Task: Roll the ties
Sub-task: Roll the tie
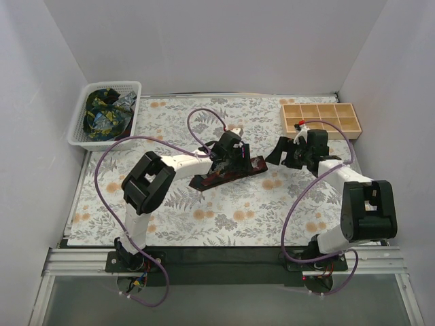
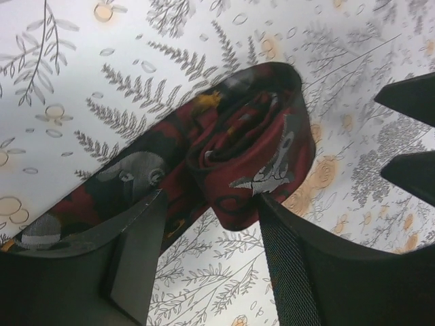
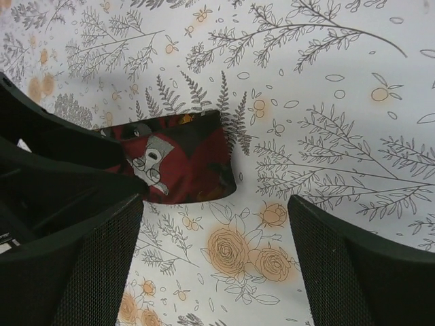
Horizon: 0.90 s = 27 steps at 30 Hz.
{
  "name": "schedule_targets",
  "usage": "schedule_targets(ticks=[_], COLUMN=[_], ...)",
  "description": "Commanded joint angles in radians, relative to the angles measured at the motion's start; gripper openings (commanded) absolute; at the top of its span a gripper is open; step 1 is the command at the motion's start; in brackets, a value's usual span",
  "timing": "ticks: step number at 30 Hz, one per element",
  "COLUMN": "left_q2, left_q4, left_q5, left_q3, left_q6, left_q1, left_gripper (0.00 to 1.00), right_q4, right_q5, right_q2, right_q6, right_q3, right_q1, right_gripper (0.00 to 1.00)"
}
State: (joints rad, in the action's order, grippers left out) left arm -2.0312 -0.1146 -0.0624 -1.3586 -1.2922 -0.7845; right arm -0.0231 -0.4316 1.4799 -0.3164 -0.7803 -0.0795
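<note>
Beside the compartment box (image 1: 321,119), right tool (image 3: 216,224) gapes empty; left tool (image 2: 211,198) clasps maroon tie (image 2: 251,149).

High overhead view, two close downward wrist views, sharing maroon tie (image 2: 258,149)

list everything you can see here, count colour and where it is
tie: one, maroon with grey figures, mid table, one end rolled
bundled ties: count unclear, dark with blue, green and yellow, in the basket
basket: one, white, far left corner
tray: one, pale wood with compartments, far right
tablecloth: one, white with grey ferns and orange flowers, over the table
cables: two, purple, one looping off each arm
left gripper: one, black, fingers either side of the roll
right gripper: one, black, open, by the tie's rolled end
</note>
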Motion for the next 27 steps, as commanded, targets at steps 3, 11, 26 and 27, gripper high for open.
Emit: schedule_targets(ticks=[3,11,26,27], left_q2=[0.043,0.055,0.190,0.192], left_q4=[0.009,0.006,-0.008,-0.007], left_q5=[0.021,-0.008,-0.002,0.004], left_q3=[0.061,0.082,0.046,0.032], left_q6=[-0.024,-0.032,0.243,0.282], left_q1=[0.025,0.048,0.047,0.045], left_gripper=[0.51,0.51,0.98,0.98], right_q4=[-0.089,-0.112,-0.100,-0.095], right_q5=[-0.076,-0.170,-0.110,-0.092], right_q2=[0.026,0.131,0.053,0.031], right_q6=[-0.021,0.054,0.073,0.062], right_q3=[0.018,-0.027,-0.028,-0.024], right_q1=[0.004,0.004,0.004,0.004], right_gripper=[0.77,0.77,0.81,0.82])
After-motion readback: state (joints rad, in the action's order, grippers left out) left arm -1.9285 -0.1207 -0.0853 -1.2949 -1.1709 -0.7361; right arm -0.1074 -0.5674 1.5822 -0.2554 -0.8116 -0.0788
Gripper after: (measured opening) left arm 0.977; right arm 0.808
